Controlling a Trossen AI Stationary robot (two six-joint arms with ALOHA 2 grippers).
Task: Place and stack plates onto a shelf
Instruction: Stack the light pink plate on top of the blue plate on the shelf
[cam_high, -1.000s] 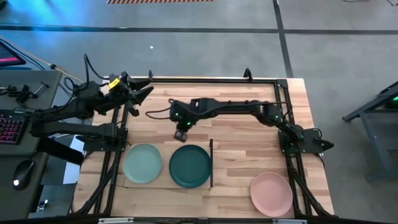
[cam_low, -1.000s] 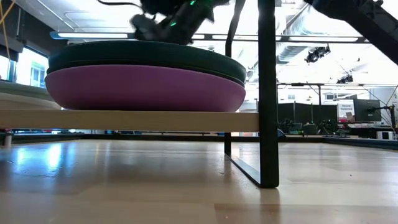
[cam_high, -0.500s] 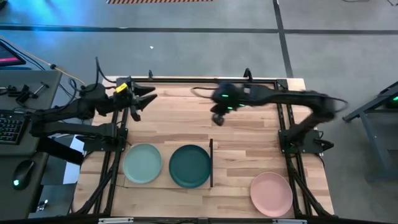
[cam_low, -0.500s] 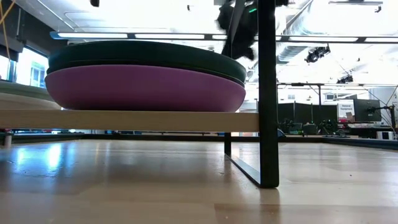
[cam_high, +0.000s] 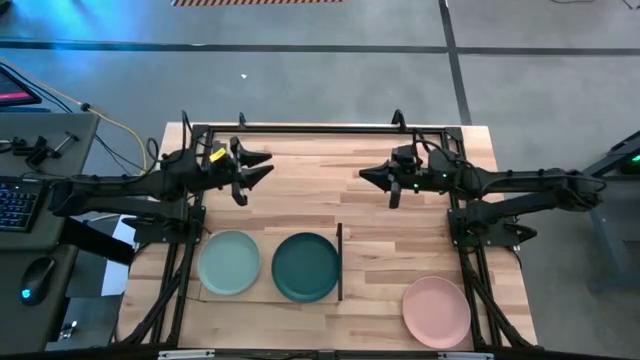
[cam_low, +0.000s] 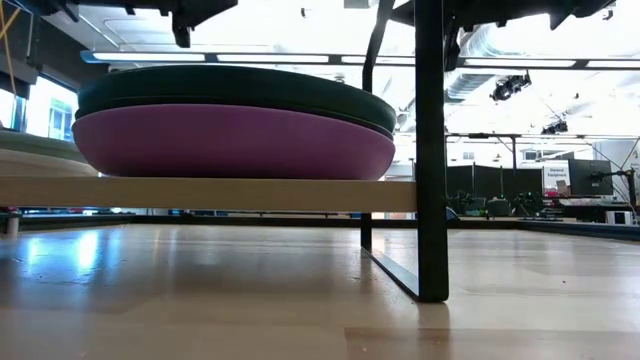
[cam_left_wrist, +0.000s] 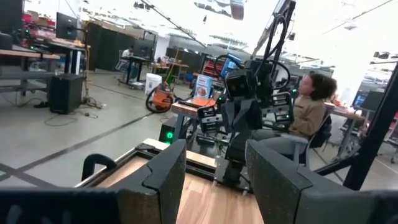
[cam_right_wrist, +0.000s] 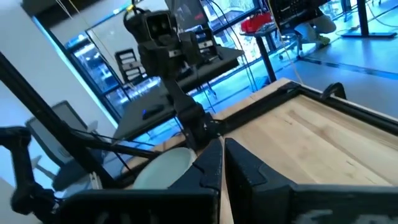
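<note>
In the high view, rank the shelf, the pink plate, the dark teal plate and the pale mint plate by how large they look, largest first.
1. The shelf, wide enough to hold two plates side by side.
2. The pink plate, dark teal plate and pale mint plate: all three look alike in size, so they cannot be ranked.

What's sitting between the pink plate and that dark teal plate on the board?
In the high view, only bare tabletop and the thin dark strip at the board's edge lie between the pink plate and the dark teal plate.

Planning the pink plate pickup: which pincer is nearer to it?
Right. The right pincer hovers above the table's far half, beyond the pink plate; the left pincer is across the table.
</note>
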